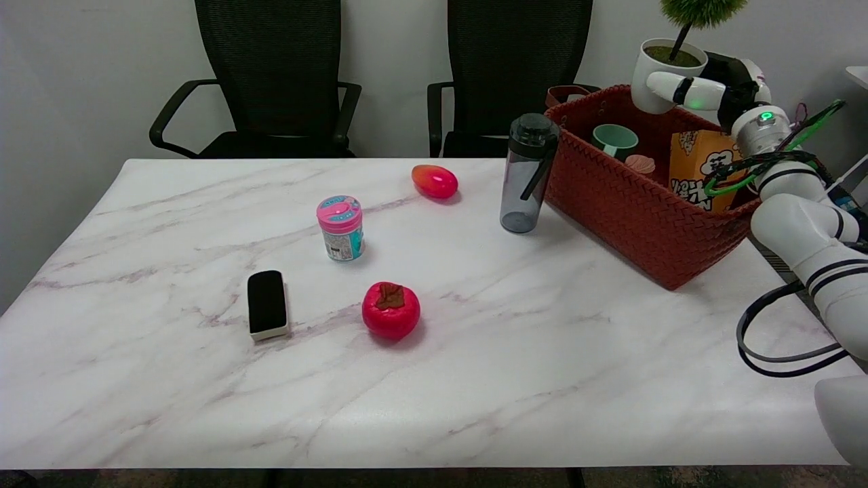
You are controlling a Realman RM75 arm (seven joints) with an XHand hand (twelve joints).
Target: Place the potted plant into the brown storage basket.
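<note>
The potted plant (661, 64), a white pot with soil and a thin stem topped by a green tuft, hangs in the air above the far edge of the brown woven storage basket (630, 210) at the right. My right hand (705, 91) grips the pot from its right side, a white finger wrapped across the pot's front. The pot is upright and clear of the basket rim. Inside the basket I see a green cup (615, 140), a pinkish round thing (640, 164) and an orange snack packet (698, 166).
A dark water bottle (527, 173) stands right against the basket's left side. On the marble table (475, 379) lie a red-orange egg shape (435, 181), a pink-lidded jar (340, 228), a black eraser block (267, 304) and a red persimmon-like fruit (390, 310). Two black chairs stand behind.
</note>
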